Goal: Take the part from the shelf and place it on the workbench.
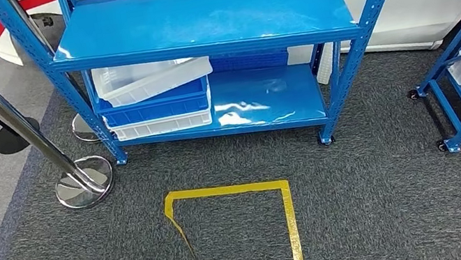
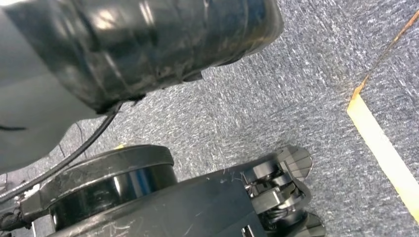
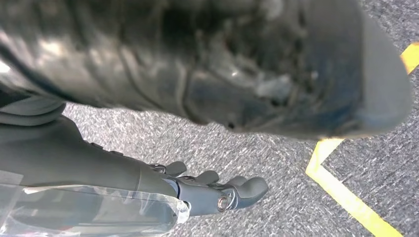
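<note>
While my right hand (image 3: 217, 190) hangs empty, fingers loosely apart, and my left hand (image 2: 281, 190) is open and empty, I should approach the shelf (image 1: 203, 25) at twelve o'clock squarely.

Exhibition or demo floor: grey carpet (image 1: 368, 206), yellow floor tape (image 1: 290, 219), blue shelving (image 1: 209, 17), crowd-barrier posts (image 1: 6, 114).

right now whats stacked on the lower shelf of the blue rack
On the lower shelf, at its left end, a clear bin sits tilted on a blue bin, which rests on a white bin. The upper shelf covers their rear parts, so their contents cannot be seen.
</note>
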